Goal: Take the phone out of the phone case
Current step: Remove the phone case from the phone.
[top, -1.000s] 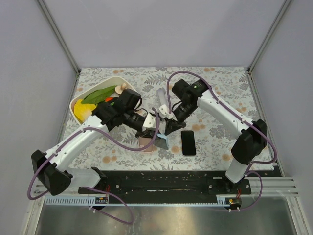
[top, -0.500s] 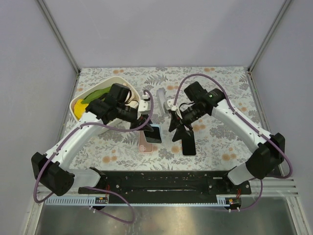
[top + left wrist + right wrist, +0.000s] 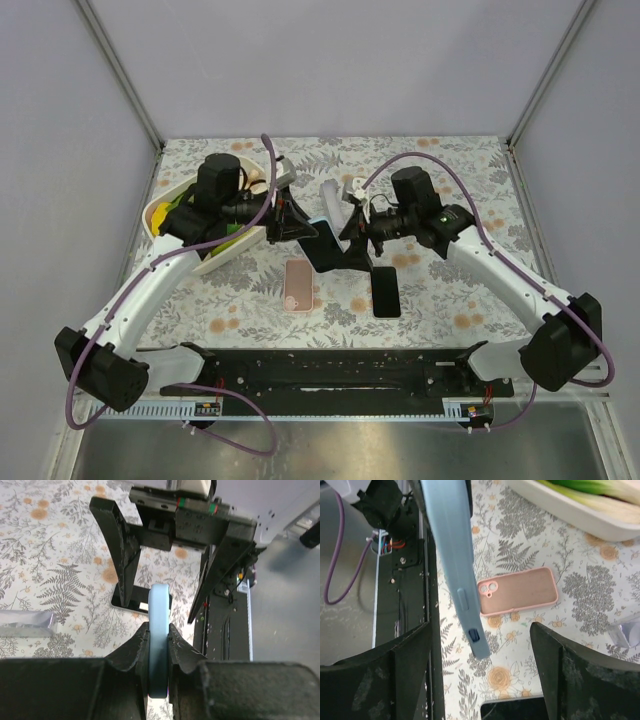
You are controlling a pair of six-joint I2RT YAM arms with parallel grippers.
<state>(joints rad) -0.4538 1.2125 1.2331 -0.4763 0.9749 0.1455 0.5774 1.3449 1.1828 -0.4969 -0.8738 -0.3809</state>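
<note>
Status: found blue phone case (image 3: 159, 645) pinched edge-on in left gripper (image 3: 296, 226), jaws closed tight on its lower rim, case held up off floral table (image 3: 250, 305) and clear of it. Saw dark face on case in top view, read as phone (image 3: 322, 247) seated inside; couldn't confirm from wrist views. Found right gripper (image 3: 352, 243) just beside case, jaws spread wide, gripping nothing; couldn't tell whether a fingertip touched it. Spotted pink case (image 3: 517, 591) lying flat on table, back up with camera cutout showing, on near side of lifted one. Spotted black phone (image 3: 386, 292) lying flat just right of pink case, apart from it. Noted white tray (image 3: 555, 510) holding green and yellow produce at left rear, beside left arm, and clear plastic piece (image 3: 25, 621) lying near table centre.
</note>
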